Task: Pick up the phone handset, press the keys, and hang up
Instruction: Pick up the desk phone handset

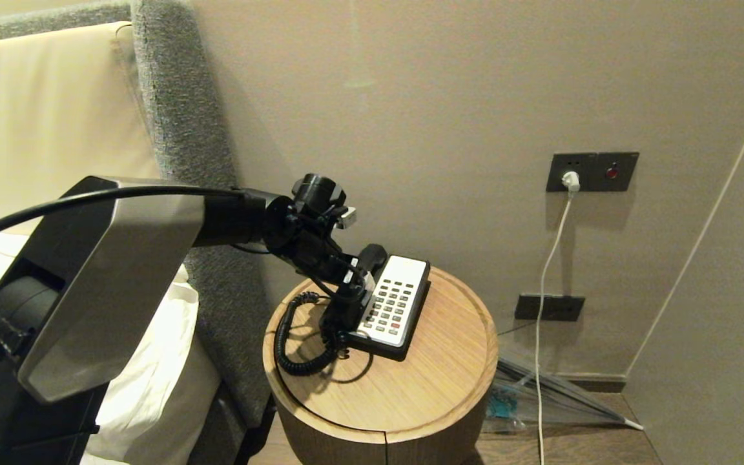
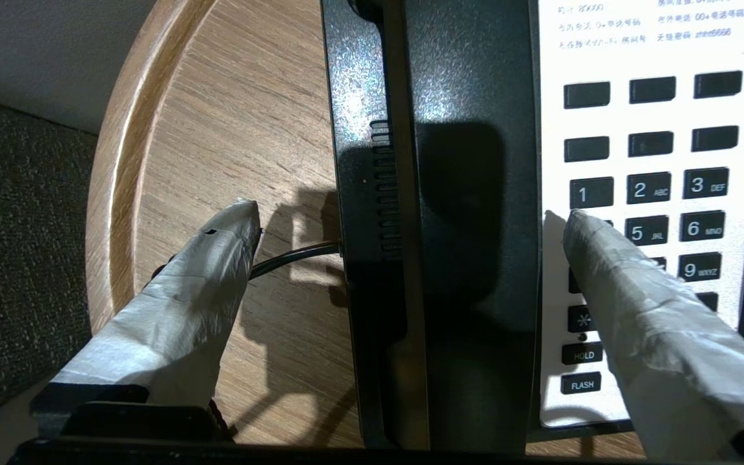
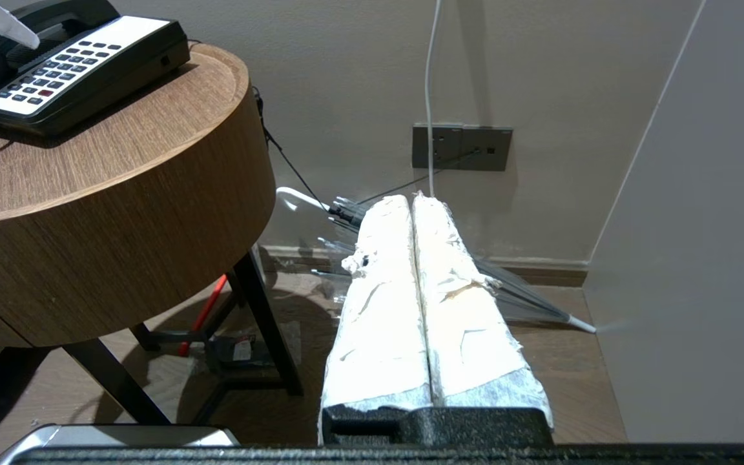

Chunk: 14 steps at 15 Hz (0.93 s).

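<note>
The left gripper (image 2: 411, 226) had its taped fingers (image 2: 191, 290) spread astride the black, blocky phone handset (image 2: 469, 226), cradled at nine o'clock of the dark grey keys (image 2: 656, 194) on the round desk (image 1: 423, 381), while the right gripper's (image 3: 414, 203) fingers pressed together.

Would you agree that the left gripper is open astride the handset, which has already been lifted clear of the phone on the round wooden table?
Not quite. The left gripper is open astride the phone handset, but the handset has not been lifted: it lies in its cradle beside the keys on the round wooden table. The left wrist view shows this; the head view agrees.
</note>
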Tool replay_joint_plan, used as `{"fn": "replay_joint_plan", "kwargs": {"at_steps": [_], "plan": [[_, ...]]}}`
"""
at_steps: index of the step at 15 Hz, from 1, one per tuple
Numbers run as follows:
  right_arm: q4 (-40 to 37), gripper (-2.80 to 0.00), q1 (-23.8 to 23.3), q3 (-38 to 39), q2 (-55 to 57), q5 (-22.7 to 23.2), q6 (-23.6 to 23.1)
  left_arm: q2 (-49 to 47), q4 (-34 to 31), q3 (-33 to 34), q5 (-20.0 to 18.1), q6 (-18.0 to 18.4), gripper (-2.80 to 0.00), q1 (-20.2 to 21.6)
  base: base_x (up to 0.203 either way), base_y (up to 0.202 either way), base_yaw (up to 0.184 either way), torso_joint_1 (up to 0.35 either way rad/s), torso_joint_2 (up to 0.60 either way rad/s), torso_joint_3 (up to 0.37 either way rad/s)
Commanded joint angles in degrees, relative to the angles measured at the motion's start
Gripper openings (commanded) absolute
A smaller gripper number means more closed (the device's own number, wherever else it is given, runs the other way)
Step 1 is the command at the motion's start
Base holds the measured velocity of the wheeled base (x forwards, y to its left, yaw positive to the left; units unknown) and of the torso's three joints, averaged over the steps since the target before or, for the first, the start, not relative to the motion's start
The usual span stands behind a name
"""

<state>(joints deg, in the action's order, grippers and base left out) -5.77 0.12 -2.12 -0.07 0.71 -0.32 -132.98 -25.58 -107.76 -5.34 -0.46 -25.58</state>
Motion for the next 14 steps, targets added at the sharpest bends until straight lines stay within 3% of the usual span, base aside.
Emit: {"fn": "replay_joint_plan", "kwargs": {"at_steps": [1, 2, 14], "plan": [[0.0, -2.8, 0.0, 0.0, 0.0, 0.0, 0.0, 0.0, -0.1, 0.0, 0.0, 0.0, 0.0, 0.0, 0.0, 0.0, 0.0, 0.0, 0.0, 0.0], [0.0, -2.8, 0.1, 0.0, 0.0, 0.0, 0.0, -0.3, -0.1, 0.0, 0.0, 0.0, -2.8, -0.1, 0.0, 0.0, 0.0, 0.0, 0.0, 0.0], [0.0, -2.8, 0.0, 0.0, 0.0, 0.0, 0.0, 1.8, -0.1, 0.0, 0.1, -0.5, -2.8, -0.1, 0.0, 0.0, 0.0, 0.0, 0.0, 0.0]]}}
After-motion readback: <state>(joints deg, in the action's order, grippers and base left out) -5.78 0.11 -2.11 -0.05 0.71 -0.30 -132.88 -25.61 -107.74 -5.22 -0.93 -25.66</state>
